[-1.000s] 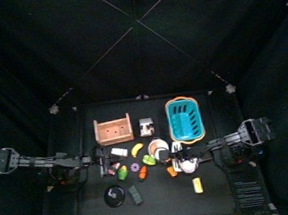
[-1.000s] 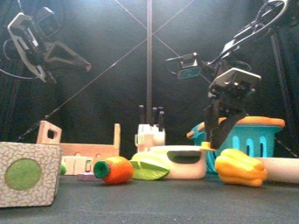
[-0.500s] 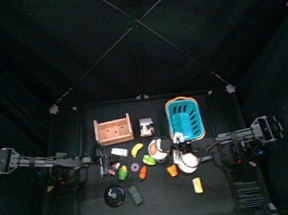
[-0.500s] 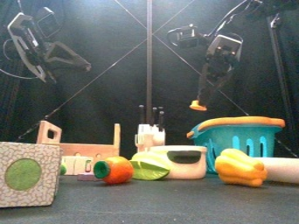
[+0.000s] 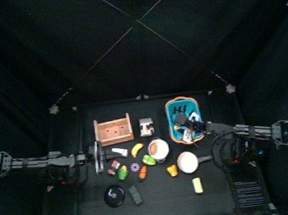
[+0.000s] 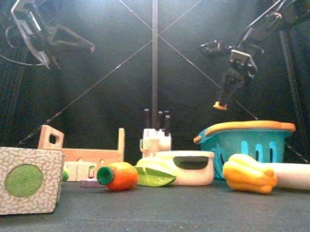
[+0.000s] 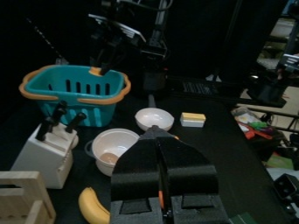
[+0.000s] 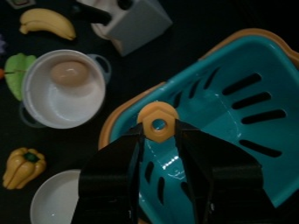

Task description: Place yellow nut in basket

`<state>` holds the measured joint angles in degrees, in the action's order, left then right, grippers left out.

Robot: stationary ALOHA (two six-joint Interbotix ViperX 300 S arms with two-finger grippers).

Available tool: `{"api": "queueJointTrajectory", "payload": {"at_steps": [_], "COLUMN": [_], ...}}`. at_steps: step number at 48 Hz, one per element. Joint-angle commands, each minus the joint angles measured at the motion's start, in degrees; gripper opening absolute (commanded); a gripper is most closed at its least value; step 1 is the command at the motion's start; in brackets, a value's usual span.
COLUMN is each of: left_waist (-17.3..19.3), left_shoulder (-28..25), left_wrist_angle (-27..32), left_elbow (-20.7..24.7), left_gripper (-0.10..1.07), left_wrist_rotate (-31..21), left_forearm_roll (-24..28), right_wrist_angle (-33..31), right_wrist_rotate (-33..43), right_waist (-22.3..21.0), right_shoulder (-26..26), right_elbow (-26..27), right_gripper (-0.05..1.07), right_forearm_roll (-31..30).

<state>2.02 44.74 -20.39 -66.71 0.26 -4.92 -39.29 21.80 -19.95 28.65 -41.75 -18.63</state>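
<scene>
The yellow nut, an orange-yellow ring, sits pinched between my right gripper's jaws, over the rim of the bright blue basket. In the front view the right gripper hangs high above the basket, with the nut at its tip. In the top view the right gripper reaches over the basket. My left gripper is shut and empty, raised over the table's left.
A wooden box and a white knife block stand left of the basket. White bowls, a banana, a yellow pepper, an orange fruit and a cube with a green circle lie in front.
My right gripper has risen from among the items and moved back over the basket with the nut. The left arm has drawn back a little to the left.
</scene>
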Motion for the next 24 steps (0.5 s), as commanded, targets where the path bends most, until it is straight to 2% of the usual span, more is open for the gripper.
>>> {"api": "queueJointTrajectory", "payload": {"at_steps": [1, 13, 24], "left_waist": [1.14, 1.32, 1.23], "left_shoulder": [1.76, 2.11, 2.20], "left_wrist_angle": [-0.09, -1.58, -1.49], "left_elbow": [0.00, -3.78, -4.83], "left_gripper": [-0.02, -0.02, -0.02], "left_wrist_rotate": [0.00, 0.09, 0.09], "left_forearm_roll": [0.79, 0.88, 1.93], "right_wrist_angle": [1.67, 1.76, 1.58], "right_wrist_rotate": [0.09, 0.09, 0.09], "right_waist": [-1.76, -5.19, -7.65], "right_shoulder": [0.18, -1.93, -3.25], "right_elbow": [-0.09, -1.58, -3.69], "right_gripper": [0.64, 0.64, 0.65], "right_forearm_roll": [0.53, 0.09, -0.18]}}
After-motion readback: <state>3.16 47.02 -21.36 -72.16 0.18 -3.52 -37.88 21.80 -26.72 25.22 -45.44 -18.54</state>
